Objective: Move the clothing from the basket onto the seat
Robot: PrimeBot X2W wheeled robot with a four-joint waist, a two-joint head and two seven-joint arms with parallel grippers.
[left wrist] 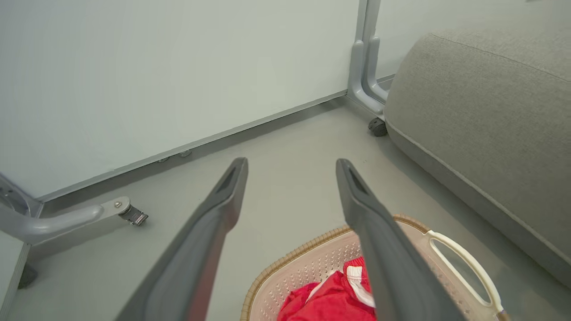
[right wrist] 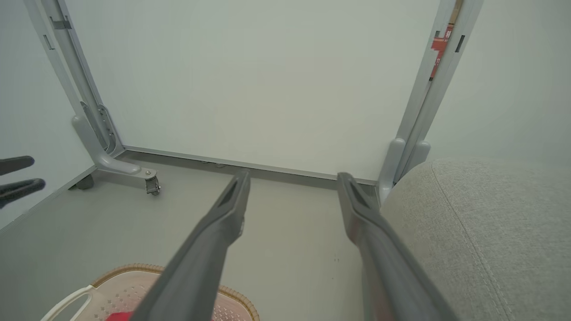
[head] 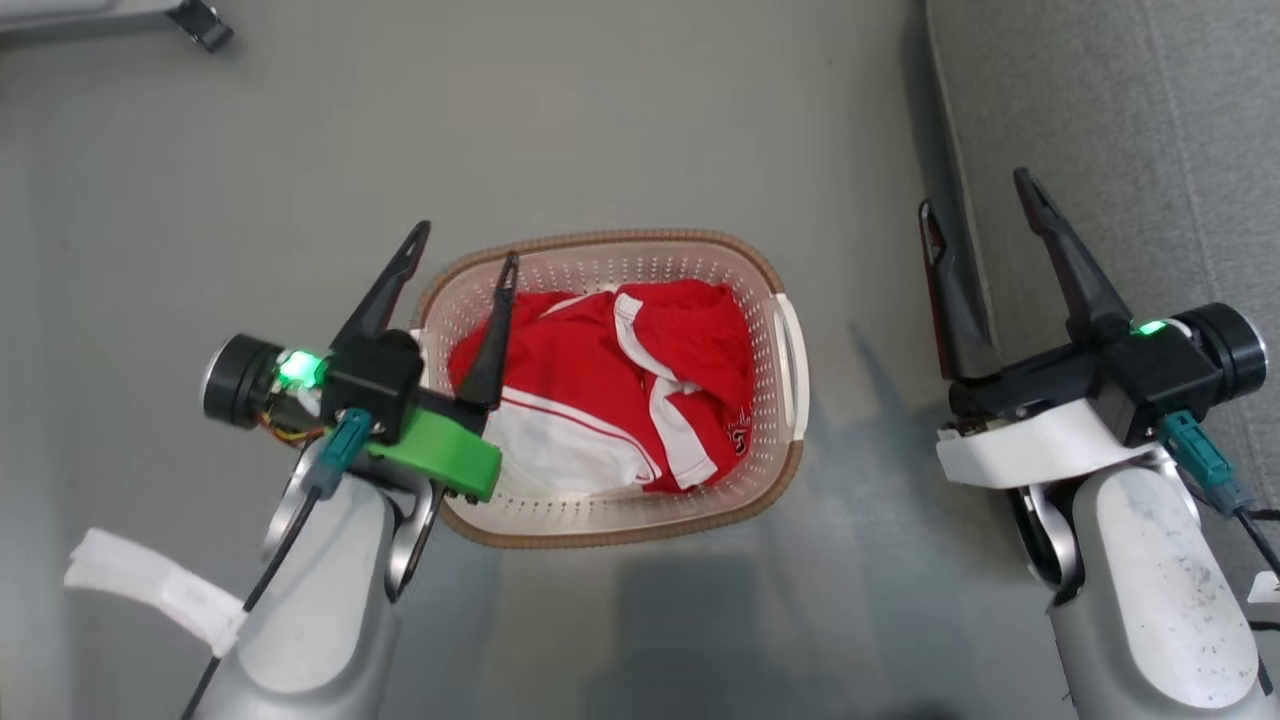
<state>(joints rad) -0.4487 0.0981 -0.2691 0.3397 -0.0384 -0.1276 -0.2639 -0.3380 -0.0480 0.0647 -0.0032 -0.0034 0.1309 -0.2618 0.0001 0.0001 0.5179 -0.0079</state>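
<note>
Left gripper [head: 467, 243]: jaws spread wide, nothing between them. The outer finger is over the floor [head: 250, 150] just outside the basket's left rim; the inner finger is over the basket's left end, above the clothing. In the left wrist view this gripper [left wrist: 292, 161] shows the same wide gap.

Basket [head: 600, 238]: cream, brown rim, standing upright on the floor, white handle [head: 793, 365] on its right side.

Clothing [head: 600, 370]: red with white trim and stripes, bunched inside the basket and covering most of its bottom. There is a white panel at the near-left and a small dark print at the right; the print is too small to read.

Right gripper [head: 975, 191]: jaws wide, empty. Its left finger is over the seat's left edge, its right finger over the cushion.

Seat [head: 1100, 120]: grey fabric, with a strip of floor between it and the basket. No clothing is on it.
</note>
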